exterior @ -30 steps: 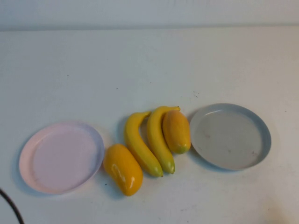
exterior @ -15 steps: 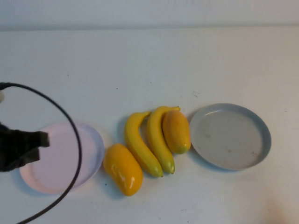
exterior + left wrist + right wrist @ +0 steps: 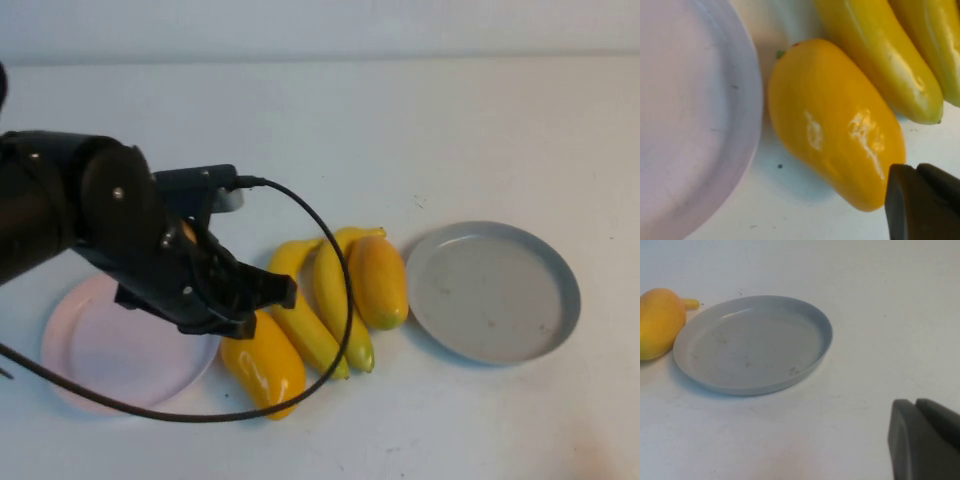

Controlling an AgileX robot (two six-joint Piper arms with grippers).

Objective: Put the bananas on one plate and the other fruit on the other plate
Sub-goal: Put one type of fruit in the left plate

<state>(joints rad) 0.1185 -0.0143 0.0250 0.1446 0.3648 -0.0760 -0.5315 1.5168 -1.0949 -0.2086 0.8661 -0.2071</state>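
Note:
Two bananas [image 3: 303, 318] [image 3: 335, 295] lie side by side mid-table. One mango-like fruit [image 3: 265, 365] lies beside the pink plate [image 3: 90, 350]. The other fruit [image 3: 378, 280] lies next to the grey plate [image 3: 495, 292]. My left gripper [image 3: 278, 292] is shut and empty, hovering just above the left fruit and the near banana. In the left wrist view the fingertips [image 3: 917, 200] sit at the end of that fruit [image 3: 835, 120], with the bananas [image 3: 880, 55] and the pink plate [image 3: 685, 115] beside it. My right gripper [image 3: 920, 440] is shut and empty, short of the grey plate [image 3: 752, 345].
The left arm's black body [image 3: 110, 220] and its cable [image 3: 330, 260] hang over the pink plate and the bananas. Both plates hold nothing. The right wrist view shows the right fruit [image 3: 657, 322] at the grey plate's left side.
My left arm has swung in from the left edge, across the pink plate, to above the left fruit. The fruit and plates have not moved.

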